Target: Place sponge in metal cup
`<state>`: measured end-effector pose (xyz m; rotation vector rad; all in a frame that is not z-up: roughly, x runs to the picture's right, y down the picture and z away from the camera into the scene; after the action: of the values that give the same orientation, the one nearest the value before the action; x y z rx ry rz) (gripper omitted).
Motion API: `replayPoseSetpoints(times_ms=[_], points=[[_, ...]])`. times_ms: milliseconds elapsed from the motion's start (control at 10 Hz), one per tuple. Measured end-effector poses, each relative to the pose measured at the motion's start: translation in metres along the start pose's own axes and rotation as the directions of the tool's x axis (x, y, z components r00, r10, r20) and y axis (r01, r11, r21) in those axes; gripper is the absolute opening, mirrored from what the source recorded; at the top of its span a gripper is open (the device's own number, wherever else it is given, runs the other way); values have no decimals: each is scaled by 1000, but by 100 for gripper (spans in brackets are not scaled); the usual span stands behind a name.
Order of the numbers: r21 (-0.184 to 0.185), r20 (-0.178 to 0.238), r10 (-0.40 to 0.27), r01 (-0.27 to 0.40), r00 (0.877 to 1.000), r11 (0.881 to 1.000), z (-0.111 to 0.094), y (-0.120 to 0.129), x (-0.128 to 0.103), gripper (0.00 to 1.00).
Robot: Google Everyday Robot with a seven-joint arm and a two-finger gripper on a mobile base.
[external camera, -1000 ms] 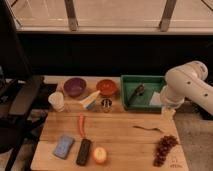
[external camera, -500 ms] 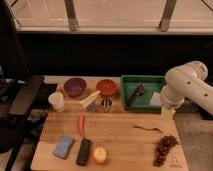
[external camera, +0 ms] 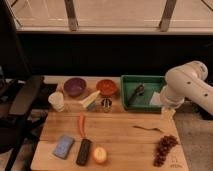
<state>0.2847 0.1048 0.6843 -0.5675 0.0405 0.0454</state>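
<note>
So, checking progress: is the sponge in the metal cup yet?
Out. The sponge lies flat on the table, front left; the metal cup stands apart; the pincer hangs beside the green tray.

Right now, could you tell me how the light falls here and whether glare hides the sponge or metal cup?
Camera view: daylight washes out the window at the top, with a dark band beneath; the table is evenly, warmly lit; no glare on the sponge or metal cup; the hand sits at the table's right edge by the green tray.
</note>
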Motion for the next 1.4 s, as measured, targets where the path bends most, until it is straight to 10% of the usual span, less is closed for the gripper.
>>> replayPoseSetpoints(times_ms=[800, 1000, 1200, 1400], points=[[5, -1, -18, 18, 1000, 1000, -2, -1, 2, 65], [37, -13, -114, 114, 993, 993, -20, -21, -8, 65], [47, 5, -247, 246, 969, 968, -40, -36, -40, 65], [51, 40, -401, 399, 915, 916, -44, -34, -88, 65]])
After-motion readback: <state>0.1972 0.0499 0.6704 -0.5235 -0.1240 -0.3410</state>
